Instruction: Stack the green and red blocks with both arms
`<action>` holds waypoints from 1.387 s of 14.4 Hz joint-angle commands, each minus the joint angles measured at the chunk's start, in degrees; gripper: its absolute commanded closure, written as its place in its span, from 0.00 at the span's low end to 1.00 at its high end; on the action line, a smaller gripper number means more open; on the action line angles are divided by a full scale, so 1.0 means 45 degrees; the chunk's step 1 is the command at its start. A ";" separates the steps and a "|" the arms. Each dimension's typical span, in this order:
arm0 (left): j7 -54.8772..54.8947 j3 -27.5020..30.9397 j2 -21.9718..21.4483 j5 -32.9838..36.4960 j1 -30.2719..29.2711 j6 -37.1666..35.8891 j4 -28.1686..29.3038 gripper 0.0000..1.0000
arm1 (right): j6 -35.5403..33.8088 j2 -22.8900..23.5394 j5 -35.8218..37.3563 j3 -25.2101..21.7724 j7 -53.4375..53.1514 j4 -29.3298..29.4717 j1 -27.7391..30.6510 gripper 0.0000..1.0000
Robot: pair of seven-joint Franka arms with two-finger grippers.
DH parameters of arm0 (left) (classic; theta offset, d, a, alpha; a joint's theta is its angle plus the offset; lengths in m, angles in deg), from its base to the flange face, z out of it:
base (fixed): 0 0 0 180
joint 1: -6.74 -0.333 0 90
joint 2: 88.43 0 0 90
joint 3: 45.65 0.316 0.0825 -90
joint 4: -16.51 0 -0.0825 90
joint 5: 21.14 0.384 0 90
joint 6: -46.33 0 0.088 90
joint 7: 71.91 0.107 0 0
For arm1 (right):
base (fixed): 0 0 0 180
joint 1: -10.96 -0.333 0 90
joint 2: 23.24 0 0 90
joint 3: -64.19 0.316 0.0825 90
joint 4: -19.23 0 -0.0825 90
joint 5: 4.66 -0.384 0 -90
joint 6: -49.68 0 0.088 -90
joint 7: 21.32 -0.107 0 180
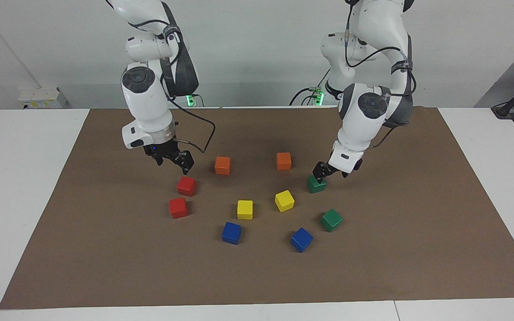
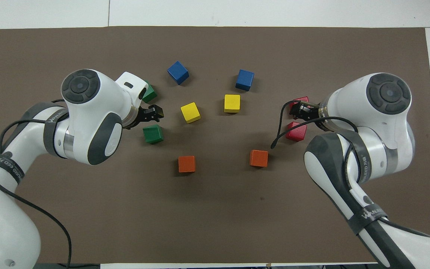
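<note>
Currently: left hand (image 1: 321, 174) low at nearer green block (image 1: 316, 184), gripper open. Right hand (image 1: 181, 162) above nearer red block (image 1: 186, 186), gripper open. Advice: centre fingers squarely, lift straight, stack on each farther same-coloured block.

You can read very little lettering here. In the overhead view a dark grey band (image 2: 368, 216) wraps the right arm's (image 2: 353, 179) lower link, and its white print reads roughly "WANA…", the rest running out of sight. A second grey strap (image 2: 362, 164) higher on that arm carries white characters, of which you can make out "EED" beside a few signs too small to read. On the left arm (image 2: 24, 149) a grey strap (image 2: 56, 118) shows "WANA…" in white, and the band (image 2: 8, 166) lower down shows small white letters you cannot read with confidence. You see no print on any of the blocks.
</note>
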 commanded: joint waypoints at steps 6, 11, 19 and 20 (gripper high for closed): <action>-0.1011 0.0198 0.0064 0.0284 0.0404 0.1692 0.1520 0.32 | 0.1240 -0.0052 0.0034 -0.0015 0.0037 -0.1582 -0.0218 0.00; -0.0352 0.0353 0.0103 0.0690 -0.0333 -0.1033 -0.0250 1.00 | 0.2469 0.0376 0.0053 -0.0015 0.0077 -0.2071 -0.0218 0.00; 0.5473 0.0394 0.0433 0.1065 -0.4398 -0.0501 -0.0707 1.00 | 0.3719 0.1530 0.0053 -0.0015 -0.0021 -0.1993 -0.0237 0.45; 0.5492 0.0393 0.0686 0.1084 -0.4477 -0.0227 -0.0649 1.00 | 0.3682 0.1549 0.0072 -0.0015 0.0018 -0.1974 -0.0218 0.81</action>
